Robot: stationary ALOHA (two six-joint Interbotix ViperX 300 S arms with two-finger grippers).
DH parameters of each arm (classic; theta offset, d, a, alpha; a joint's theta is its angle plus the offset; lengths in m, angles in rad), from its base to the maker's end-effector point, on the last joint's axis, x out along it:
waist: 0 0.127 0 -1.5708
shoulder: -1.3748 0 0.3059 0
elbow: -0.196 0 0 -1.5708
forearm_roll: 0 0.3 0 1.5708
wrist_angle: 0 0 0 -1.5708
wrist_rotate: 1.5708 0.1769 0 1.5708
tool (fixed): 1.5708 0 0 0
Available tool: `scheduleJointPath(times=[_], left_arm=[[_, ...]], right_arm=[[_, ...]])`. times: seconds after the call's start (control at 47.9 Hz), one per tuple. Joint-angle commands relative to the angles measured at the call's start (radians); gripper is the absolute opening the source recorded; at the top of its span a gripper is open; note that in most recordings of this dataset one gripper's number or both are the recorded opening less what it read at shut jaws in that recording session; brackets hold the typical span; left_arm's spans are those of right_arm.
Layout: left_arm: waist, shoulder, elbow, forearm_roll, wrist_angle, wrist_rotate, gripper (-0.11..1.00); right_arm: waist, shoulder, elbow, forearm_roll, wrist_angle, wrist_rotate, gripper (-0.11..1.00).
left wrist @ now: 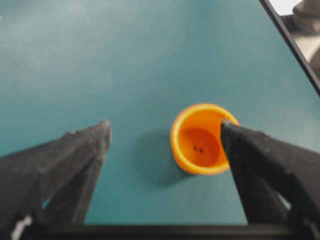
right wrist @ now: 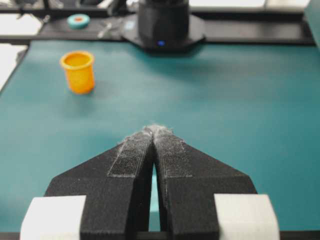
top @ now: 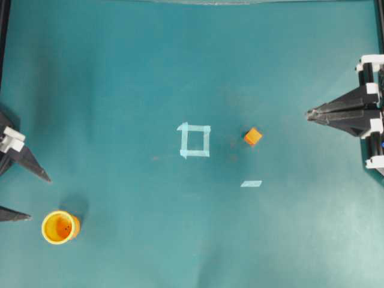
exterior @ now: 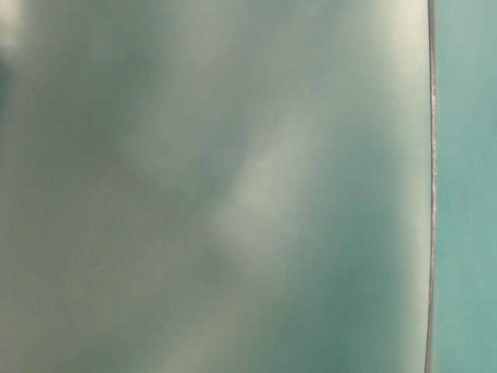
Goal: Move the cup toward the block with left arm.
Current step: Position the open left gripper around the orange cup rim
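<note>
The orange cup (top: 60, 227) with a yellow rim stands upright at the lower left of the overhead view. My left gripper (top: 38, 197) is open just beside it at the left edge. In the left wrist view the cup (left wrist: 199, 140) sits ahead between the open fingers of the gripper (left wrist: 165, 124), with the right fingertip overlapping its rim. The small orange block (top: 252, 137) lies right of centre, far from the cup. My right gripper (top: 309, 113) is shut and empty at the right edge, pointing at the block. The cup also shows in the right wrist view (right wrist: 78, 71), far beyond the shut gripper (right wrist: 156, 129).
A pale tape square (top: 195, 140) marks the middle of the teal table, and a short tape strip (top: 251, 183) lies below the block. The left arm's base (right wrist: 162, 22) stands at the left table edge. The table-level view is a blur.
</note>
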Motion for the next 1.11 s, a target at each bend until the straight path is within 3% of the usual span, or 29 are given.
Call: scheduleJointPath(times=[0.0,0.355,0.709,1.085], left_arm=[[-0.031,0.038,-0.009,0.002,-0.005,-0.003,0.88],[-0.146,0.244,0.02,0.002,-0.175,-0.081,0.88],[-0.167,0.44,0.02,0.003,-0.341,-0.084,0.88],[-0.166,0.508,0.012,0.015,-0.39,-0.072,0.88]], right_arm=[[0.002,0.003,-0.031,0.0,-0.003,0.002,0.0],[0.002,0.003,-0.031,0.0,-0.003,0.002,0.0],[0.002,0.003,-0.038,0.0,-0.003,0.002,0.0],[0.002,0.005,-0.041,0.002,-0.003,0.003,0.0]])
